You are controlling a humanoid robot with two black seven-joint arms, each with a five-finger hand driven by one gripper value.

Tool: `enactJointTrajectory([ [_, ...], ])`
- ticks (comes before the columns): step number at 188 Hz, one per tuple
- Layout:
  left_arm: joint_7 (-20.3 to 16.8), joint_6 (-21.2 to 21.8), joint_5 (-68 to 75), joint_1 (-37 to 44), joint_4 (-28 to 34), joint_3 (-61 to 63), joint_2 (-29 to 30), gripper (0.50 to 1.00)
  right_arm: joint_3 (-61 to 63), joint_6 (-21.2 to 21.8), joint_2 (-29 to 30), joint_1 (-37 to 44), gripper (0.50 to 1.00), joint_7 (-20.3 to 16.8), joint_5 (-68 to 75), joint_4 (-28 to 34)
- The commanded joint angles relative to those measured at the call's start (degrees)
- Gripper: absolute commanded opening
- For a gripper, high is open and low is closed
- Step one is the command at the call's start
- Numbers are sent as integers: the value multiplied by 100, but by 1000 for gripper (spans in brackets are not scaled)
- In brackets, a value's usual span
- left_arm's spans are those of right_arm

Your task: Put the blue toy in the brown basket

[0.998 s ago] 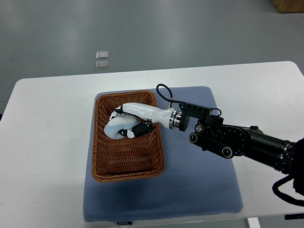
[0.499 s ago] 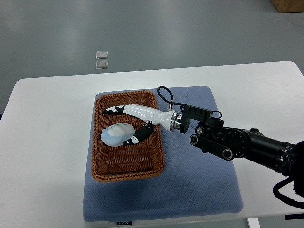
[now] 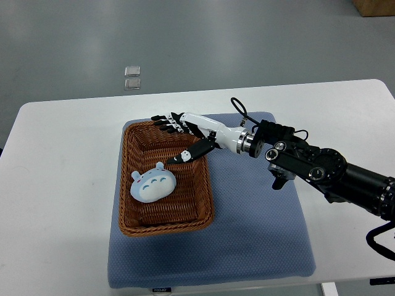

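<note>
A pale blue toy (image 3: 152, 184) with a small face lies inside the brown wicker basket (image 3: 134, 224), toward its left side. My right hand (image 3: 176, 137) hovers over the basket's far right corner, above and to the right of the toy, clear of it. Its fingers are spread and hold nothing. The right arm (image 3: 321, 172) comes in from the right edge across the blue pad. The left arm is out of view.
The basket rests on a blue-grey pad (image 3: 259, 240) on a white table (image 3: 62, 185). Two small clear squares (image 3: 132, 77) lie on the grey floor beyond the table's far edge. A brown box corner (image 3: 375, 6) shows at top right.
The right hand let go of the blue toy, which now lies in the basket. The hand opened and pulled back up and to the right, toward the basket's far rim.
</note>
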Motion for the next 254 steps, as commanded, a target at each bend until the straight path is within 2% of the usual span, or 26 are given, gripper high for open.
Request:
enactJointTrajectory([
  [1, 1, 0, 0, 0, 0, 0, 0, 1000, 337, 393, -167, 0, 895, -213, 392, -57],
  [27, 1, 0, 0, 0, 0, 0, 0, 1000, 627, 657, -351, -8, 897, -802, 1183, -215],
  [50, 1, 0, 0, 0, 0, 0, 0, 1000, 663, 859, -501, -26, 905, -1040, 2027, -364],
  [94, 1, 0, 0, 0, 0, 0, 0, 1000, 654, 859, -817, -193, 911, -1462, 3680, -461],
  [117, 1, 0, 0, 0, 0, 0, 0, 1000, 654, 807, -782, -307, 911, -1778, 4207, -891],
  [146, 1, 0, 0, 0, 0, 0, 0, 1000, 654, 859, -730, -360, 911, -1804, 4515, -1322],
  [254, 1, 0, 0, 0, 0, 0, 0, 1000, 654, 859, -694, -413, 913, -1725, 4515, -1287],
])
